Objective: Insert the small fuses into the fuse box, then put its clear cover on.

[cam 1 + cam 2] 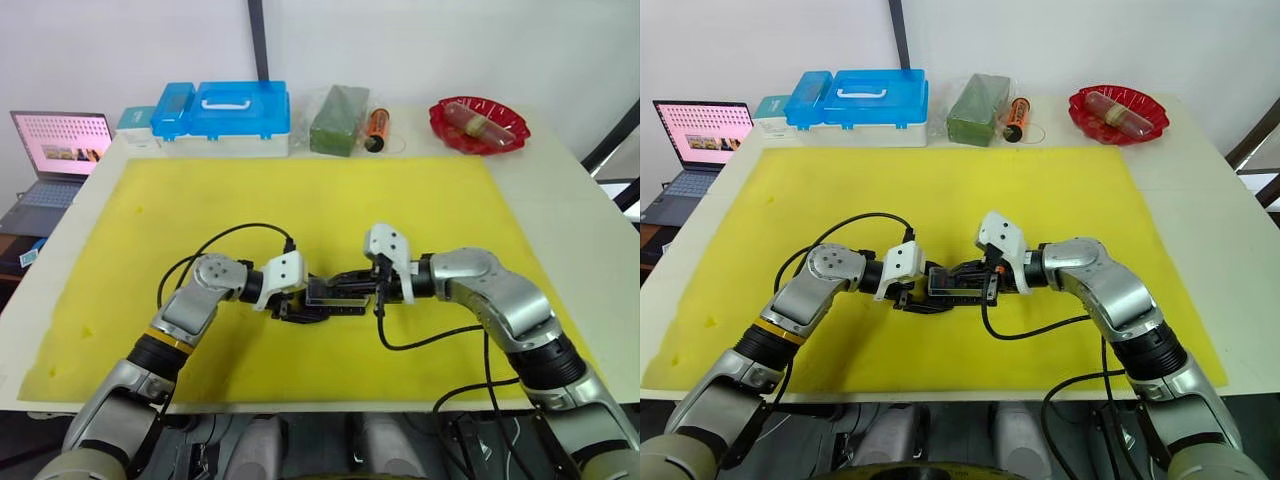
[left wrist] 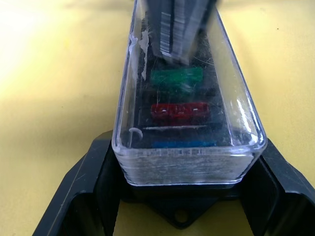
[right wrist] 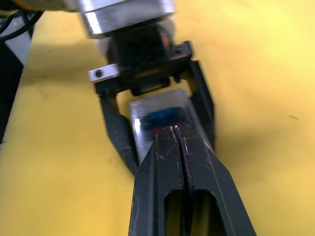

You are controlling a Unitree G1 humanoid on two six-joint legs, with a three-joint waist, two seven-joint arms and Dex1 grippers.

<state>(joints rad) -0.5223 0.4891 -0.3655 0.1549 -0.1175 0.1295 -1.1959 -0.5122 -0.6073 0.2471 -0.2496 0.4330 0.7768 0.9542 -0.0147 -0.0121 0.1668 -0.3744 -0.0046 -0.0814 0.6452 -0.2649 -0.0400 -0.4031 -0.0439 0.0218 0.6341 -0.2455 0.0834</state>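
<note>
The black fuse box (image 1: 334, 293) lies on the yellow mat (image 1: 300, 190) with the clear cover (image 2: 189, 147) sitting over it. Through the cover I see a green fuse (image 2: 176, 76), a red fuse (image 2: 179, 109) and a blue fuse (image 2: 182, 144) in their slots. My left gripper (image 1: 303, 303) holds one end of the box, its fingers (image 2: 93, 196) against both sides. My right gripper (image 3: 174, 132) is shut, its joined tips resting on top of the cover near the middle.
Along the table's far edge stand blue-lidded storage boxes (image 1: 225, 112), a bagged green block (image 1: 338, 120), an orange cylinder (image 1: 377, 128) and a red dish (image 1: 478, 124). A laptop (image 1: 60, 150) sits off the left side. Black cables (image 1: 420, 340) loop beside both wrists.
</note>
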